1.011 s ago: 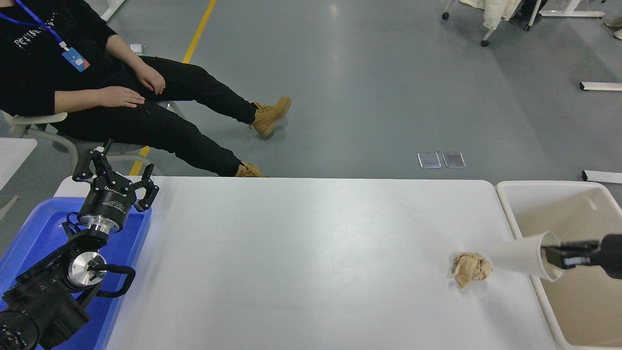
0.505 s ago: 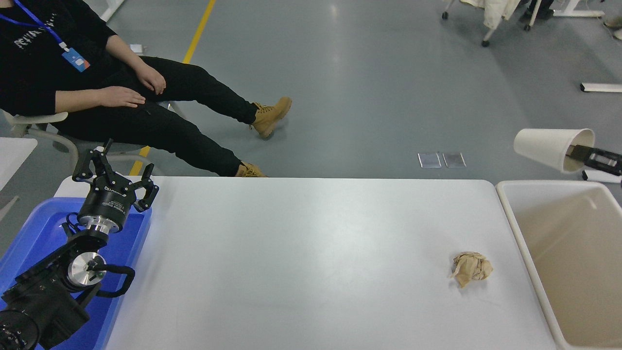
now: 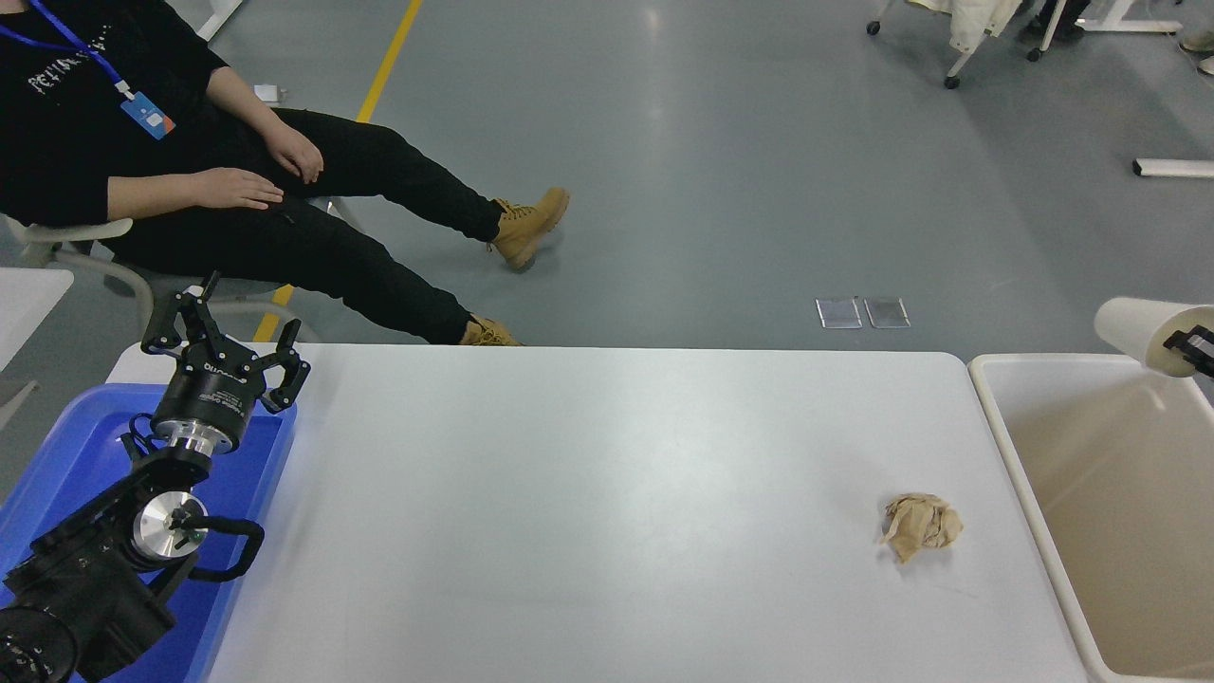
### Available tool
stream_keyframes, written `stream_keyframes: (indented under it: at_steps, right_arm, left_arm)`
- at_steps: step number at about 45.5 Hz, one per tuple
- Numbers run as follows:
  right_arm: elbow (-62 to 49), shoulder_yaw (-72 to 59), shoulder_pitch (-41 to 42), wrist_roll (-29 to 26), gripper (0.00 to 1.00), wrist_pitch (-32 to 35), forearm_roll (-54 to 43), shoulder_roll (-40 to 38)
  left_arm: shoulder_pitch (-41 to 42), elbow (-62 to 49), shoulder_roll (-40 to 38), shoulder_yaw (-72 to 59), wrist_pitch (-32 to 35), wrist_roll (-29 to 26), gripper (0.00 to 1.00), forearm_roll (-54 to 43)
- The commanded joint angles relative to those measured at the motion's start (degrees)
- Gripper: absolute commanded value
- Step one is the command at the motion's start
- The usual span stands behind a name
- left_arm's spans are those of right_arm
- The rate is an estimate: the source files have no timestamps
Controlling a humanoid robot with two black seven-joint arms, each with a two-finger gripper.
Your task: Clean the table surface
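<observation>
White surface [image 3: 588,493] fills mid-frame, between your blue tray [image 3: 57,455] at left and beige tub [image 3: 1091,493] at right. Crumpled brown paper ball [image 3: 920,526] sits on it near the tub side. Your right pincer [image 3: 1190,343], at the frame edge above the tub, pinches a white paper cup [image 3: 1138,332] by its rim. Left pincer [image 3: 223,356] parked over the tray, fingers spread.

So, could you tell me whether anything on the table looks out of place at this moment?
One thing: a crumpled brown paper ball lies alone on the table surface, near its right end beside the beige tub. The right gripper holds a white paper cup sideways above the tub's far edge.
</observation>
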Motion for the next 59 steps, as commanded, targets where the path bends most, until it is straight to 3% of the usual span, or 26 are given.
stream_keyframes:
  at_steps: [1,28,32,36,40,43,46,59]
  right_arm:
    - [-1.2,0.2,-5.4,-6.9,0.0,0.1,2.4,2.2]
    - [-1.2,0.2,-10.8,-10.3,0.01,-1.1,2.4,5.0]
    - [-1.2,0.5,-10.7,-10.3,0.31,-3.2,2.5,5.0]
    - [-1.0,0.6,-10.8,-10.3,0.47,-6.8,2.5,5.2]
    - [-1.0,1.5,-10.8,-10.2,0.73,-10.1,2.5,5.7]
    - [-1.0,2.6,-10.7,-10.2,0.81,-12.0,2.6,5.7]
    - [-1.0,4.0,-10.6,-10.3,0.98,-12.4,2.6,5.7]
    - [-0.9,15.6,-6.3,-9.9,0.99,-12.7,2.6,4.4]
  left_arm:
    - [0.0,0.0,0.0,0.0,0.0,0.0,1.0,-0.1]
    - [0.0,0.0,0.0,0.0,0.0,0.0,1.0,0.0]
    - [0.0,0.0,0.0,0.0,0.0,0.0,1.0,0.0]
    - [0.0,0.0,0.0,0.0,0.0,0.0,1.0,0.0]
    - [0.0,0.0,0.0,0.0,0.0,0.0,1.0,0.0]
    - [0.0,0.0,0.0,0.0,0.0,0.0,1.0,0.0]
    - [0.0,0.0,0.0,0.0,0.0,0.0,1.0,0.0]
    - [0.0,0.0,0.0,0.0,0.0,0.0,1.0,-0.1]
